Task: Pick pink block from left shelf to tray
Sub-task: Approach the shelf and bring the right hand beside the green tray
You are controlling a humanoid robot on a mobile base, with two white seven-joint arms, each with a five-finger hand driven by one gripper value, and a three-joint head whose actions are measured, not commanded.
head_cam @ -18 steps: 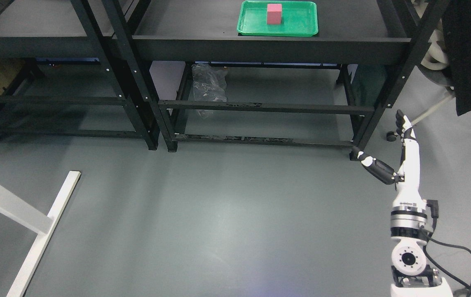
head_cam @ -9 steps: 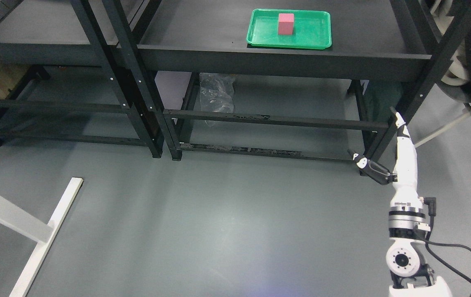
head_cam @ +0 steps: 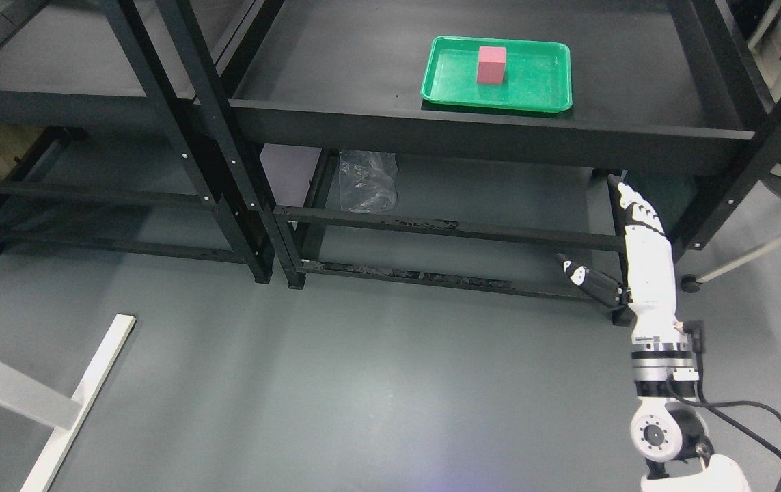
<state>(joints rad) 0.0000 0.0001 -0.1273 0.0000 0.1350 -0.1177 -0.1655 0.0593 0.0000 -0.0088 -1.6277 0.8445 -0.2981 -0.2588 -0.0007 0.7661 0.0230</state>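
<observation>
Since the earlier frame, only the camera view has shifted. Small pink block stands in the green plastic tray near the black shelf's front edge. My right hand hangs low, fingers spread, empty; withdraw clear.

place: lab or workshop | cues: black metal shelving (bare), grey floor

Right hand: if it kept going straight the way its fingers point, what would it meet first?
Probably the front edge of the right shelf. The open right hand points up and slightly left, below that shelf; depth is unclear, so it may pass in front.
</observation>
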